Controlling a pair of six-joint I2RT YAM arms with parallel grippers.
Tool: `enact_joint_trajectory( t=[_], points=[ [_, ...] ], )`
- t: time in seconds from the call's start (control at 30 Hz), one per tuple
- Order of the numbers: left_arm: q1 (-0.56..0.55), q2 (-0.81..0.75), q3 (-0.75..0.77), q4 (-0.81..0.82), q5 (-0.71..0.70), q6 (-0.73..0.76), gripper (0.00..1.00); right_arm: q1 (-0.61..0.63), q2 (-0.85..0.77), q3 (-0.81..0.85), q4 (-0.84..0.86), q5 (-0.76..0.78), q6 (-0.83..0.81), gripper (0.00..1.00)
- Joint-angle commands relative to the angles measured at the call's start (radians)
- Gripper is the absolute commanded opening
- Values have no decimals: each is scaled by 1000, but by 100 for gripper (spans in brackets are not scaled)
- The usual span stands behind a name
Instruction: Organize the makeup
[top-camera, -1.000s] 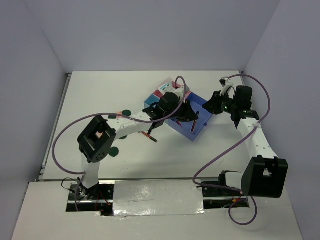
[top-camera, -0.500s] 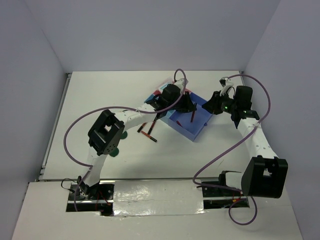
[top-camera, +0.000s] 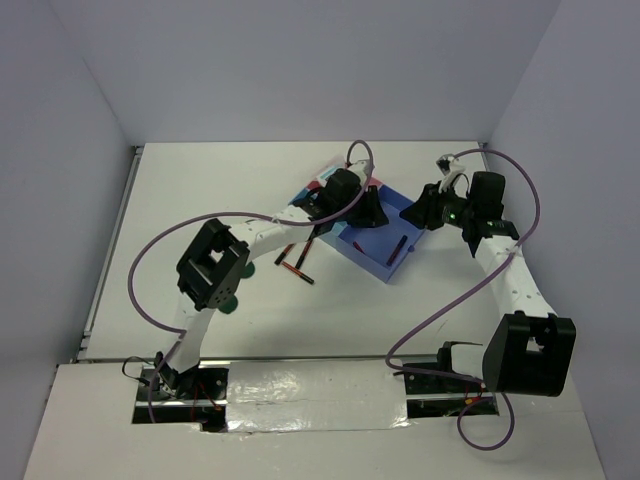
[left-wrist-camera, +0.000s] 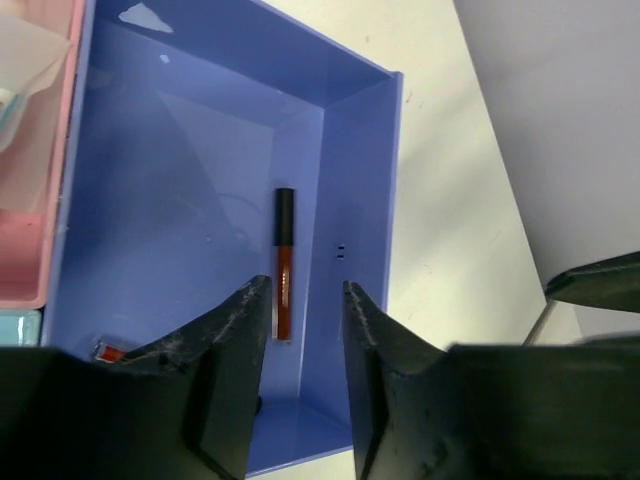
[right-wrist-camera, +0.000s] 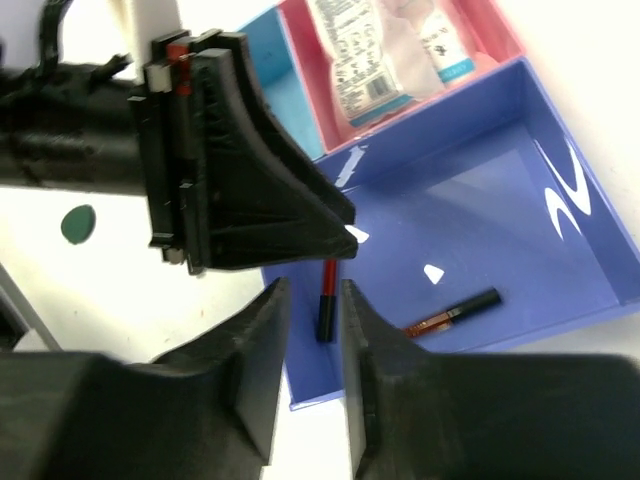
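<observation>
- The left hand (left-wrist-camera: 305, 300) hangs over the tray's blue compartment (left-wrist-camera: 170, 200), with its fingers (left-wrist-camera: 235, 350) apart and nothing between them.
- Below that gap, 1 stick (left-wrist-camera: 283, 265) lies flat on the compartment floor, close along a side wall, with its black cap toward the far wall and its red body toward the hand.
- A 2nd stick (right-wrist-camera: 325, 290) shows in the right wrist view by another wall of the same compartment, well apart from the 1st. I cannot tell whether it lies flat or leans on the wall.
- The right hand (right-wrist-camera: 312, 300) hovers at the right side of the tray (top-camera: 365, 262), facing the left hand. Its fingers (right-wrist-camera: 255, 350) are apart and clamped on nothing — the 2nd stick is only seen through the gap, down in the tray.
- 2 packets (right-wrist-camera: 365, 60), white with blue print, lie side by side in the pink compartment (right-wrist-camera: 490, 25), which borders the blue one.
- A light-blue compartment (right-wrist-camera: 287, 75) sits beside the pink one; the left hand hides most of it.
- 3 more sticks (top-camera: 298, 272) lie on the table (top-camera: 200, 180) just left of the tray, outside it and near the left forearm.
- A green disc (right-wrist-camera: 77, 222) lies on the table beyond the left hand, apart from the tray.
- In the top view a green disc shows at the left arm's elbow — I cannot tell whether it is the same one.
</observation>
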Motion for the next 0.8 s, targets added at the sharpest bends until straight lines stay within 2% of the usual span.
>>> enact_joint_trajectory(
  t=[0.0,0.07,0.17,0.23,0.3,0.43,0.53,0.57,0.7,0.73,0.77],
  points=[
    [6,-69,6,4,-30,44,44,-10,-17,19,5,-84,-43,36],
    [9,-124,-35,-4,-61,69,41,-7,-14,26,-17,-130,-100,40],
    [29,-226,-136,2,-82,93,29,13,2,54,-85,-248,-168,46],
    [41,-321,-205,11,-93,118,25,64,24,85,-150,-267,-259,48],
    [62,-435,-325,22,-106,133,22,152,53,123,-233,-244,-336,49],
    [115,-634,-591,68,-106,145,23,317,76,157,-287,-120,-418,52],
    [173,-792,-758,73,-119,115,34,451,110,184,-287,-8,-430,54],
    [185,-831,-794,62,-132,104,46,486,127,198,-306,20,-433,54],
    [250,-1069,-964,-4,-226,66,69,622,281,301,-340,132,-377,54],
    [256,-1105,-984,-24,-246,64,77,674,311,318,-336,201,-345,55],
    [268,-1178,-1000,-56,-268,55,80,696,338,354,-340,229,-302,55]
  ],
)
